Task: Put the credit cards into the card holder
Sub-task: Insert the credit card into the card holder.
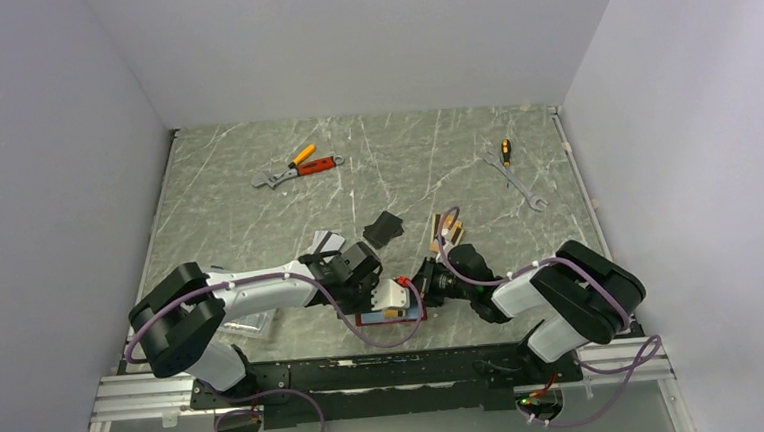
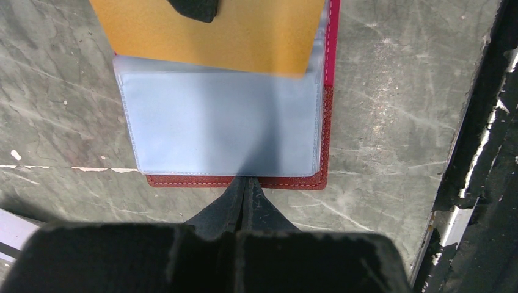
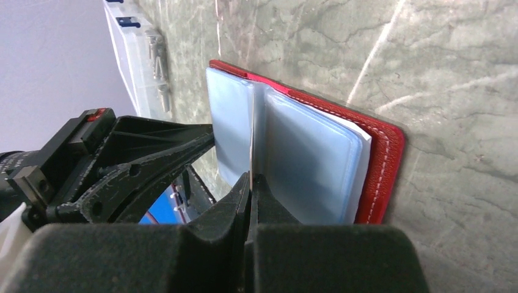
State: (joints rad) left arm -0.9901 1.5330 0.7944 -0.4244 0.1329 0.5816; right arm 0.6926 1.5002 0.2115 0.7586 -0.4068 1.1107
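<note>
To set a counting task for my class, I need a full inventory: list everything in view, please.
card holder: one, red with bluish sleeves, open, near edge.
gold card: one, over the holder, in right jaws.
orange-brown cards: small stack, mid-table.
silver-white cards: few, mid-table left.
black cards: small stack, mid-table.
clear box: one, near left.
wrench, pliers: one each, grey; orange-red handles, far left.
screwdriver, spanner: one each, orange-black; silver, far right.
left arm: jaws shut, tips at holder's edge.
right arm: jaws shut on gold card.
</note>
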